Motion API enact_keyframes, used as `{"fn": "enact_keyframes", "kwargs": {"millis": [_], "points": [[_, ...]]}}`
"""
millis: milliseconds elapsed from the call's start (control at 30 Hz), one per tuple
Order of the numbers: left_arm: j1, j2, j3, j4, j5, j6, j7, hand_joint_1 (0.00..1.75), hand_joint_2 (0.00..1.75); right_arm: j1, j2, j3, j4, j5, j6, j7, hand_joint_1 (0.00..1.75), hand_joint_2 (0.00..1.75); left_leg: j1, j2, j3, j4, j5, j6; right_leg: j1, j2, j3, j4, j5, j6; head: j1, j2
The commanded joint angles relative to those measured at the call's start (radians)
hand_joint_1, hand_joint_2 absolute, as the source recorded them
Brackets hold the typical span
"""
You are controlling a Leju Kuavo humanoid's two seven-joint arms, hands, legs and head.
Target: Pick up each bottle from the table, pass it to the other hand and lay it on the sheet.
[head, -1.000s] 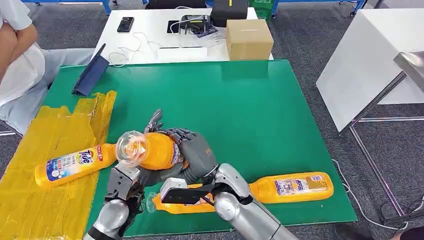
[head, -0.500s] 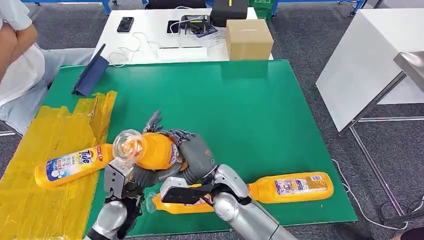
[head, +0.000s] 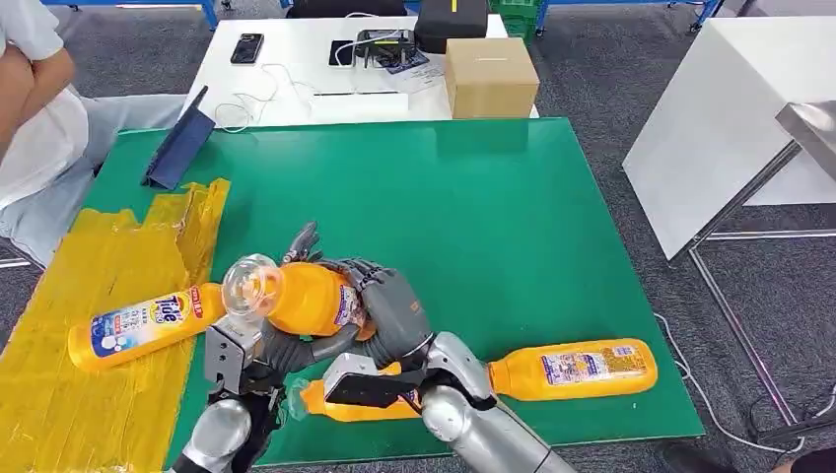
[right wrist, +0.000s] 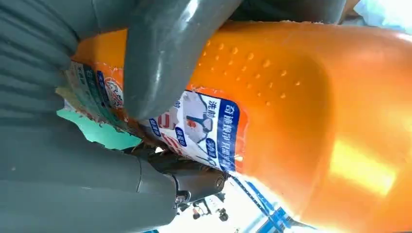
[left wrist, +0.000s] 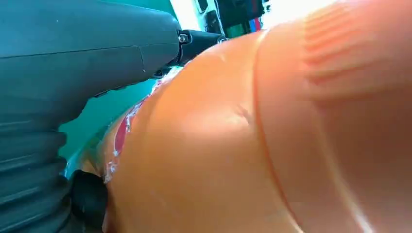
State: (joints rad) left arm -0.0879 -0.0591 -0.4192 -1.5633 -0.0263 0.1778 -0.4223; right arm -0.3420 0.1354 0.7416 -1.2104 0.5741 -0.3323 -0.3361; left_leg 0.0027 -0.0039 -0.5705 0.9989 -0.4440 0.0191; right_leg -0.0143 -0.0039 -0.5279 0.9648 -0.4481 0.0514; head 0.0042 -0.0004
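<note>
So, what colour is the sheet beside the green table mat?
Yellow. The sheet is crinkled yellow plastic; the head view shows it best.

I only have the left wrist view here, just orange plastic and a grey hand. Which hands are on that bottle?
Observer: Only the right. In the head view the right hand grips the held bottle above the green table.
Operator: Anything on the sheet yet?
Observer: One bottle lies on the yellow sheet.
Operator: Any left on the table?
Observer: Two: the far-right bottle and another bottle under the arms.
</note>
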Motion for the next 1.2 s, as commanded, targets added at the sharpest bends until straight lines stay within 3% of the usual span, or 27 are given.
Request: {"fn": "enact_keyframes", "kwargs": {"millis": [33, 967, 1000, 1033, 1067, 1200], "points": [[-0.046, 0.012, 0.053, 0.034, 0.014, 0.014, 0.004, 0.00, 1.75, 0.012, -0.036, -0.031, 0.023, -0.005, -0.007, -0.009, 1.75, 1.75, 0.001, -0.001, 0.001, -0.001, 0.000, -0.001, 0.001, -0.002, 0.002, -0.001, 0.000, -0.001, 0.000, 0.000], [-0.030, 0.015, 0.048, 0.019, 0.015, 0.017, 0.002, 0.00, 1.75, 0.013, -0.030, -0.054, 0.054, -0.016, -0.005, -0.010, 1.75, 1.75, 0.000, -0.001, 0.001, 0.000, 0.000, 0.000, 0.001, -0.001, 0.002, -0.001, 0.000, -0.001, 0.000, 0.000], [-0.030, 0.015, 0.047, 0.019, 0.016, 0.016, 0.001, 0.07, 1.75, 0.013, -0.030, -0.055, 0.054, -0.017, -0.004, -0.010, 1.75, 1.75, 0.001, -0.001, 0.002, -0.001, 0.000, -0.001, 0.001, -0.001, 0.003, -0.002, 0.000, -0.002, 0.000, 0.000], [-0.028, 0.014, 0.046, 0.017, 0.016, 0.016, 0.001, 1.55, 1.75, 0.014, -0.031, -0.055, 0.055, -0.018, -0.004, -0.010, 1.75, 1.75, 0.001, -0.001, 0.002, -0.001, 0.000, -0.001, 0.001, -0.001, 0.003, -0.001, 0.000, -0.002, 0.000, 0.000], [-0.025, 0.014, 0.045, 0.013, 0.016, 0.017, 0.000, 1.75, 1.75, 0.015, -0.030, -0.057, 0.058, -0.019, -0.004, -0.011, 1.75, 1.75, 0.000, -0.001, 0.001, -0.001, 0.000, -0.001, 0.001, -0.001, 0.002, -0.001, 0.000, -0.001, 0.000, 0.000], [-0.017, 0.015, 0.038, 0.006, 0.016, 0.013, -0.007, 1.75, 1.75, 0.021, -0.030, -0.058, 0.056, -0.021, 0.000, -0.013, 1.75, 1.75, 0.001, -0.001, 0.002, -0.001, 0.000, -0.001, 0.001, -0.001, 0.003, -0.001, -0.001, -0.002, 0.000, 0.000]]}}
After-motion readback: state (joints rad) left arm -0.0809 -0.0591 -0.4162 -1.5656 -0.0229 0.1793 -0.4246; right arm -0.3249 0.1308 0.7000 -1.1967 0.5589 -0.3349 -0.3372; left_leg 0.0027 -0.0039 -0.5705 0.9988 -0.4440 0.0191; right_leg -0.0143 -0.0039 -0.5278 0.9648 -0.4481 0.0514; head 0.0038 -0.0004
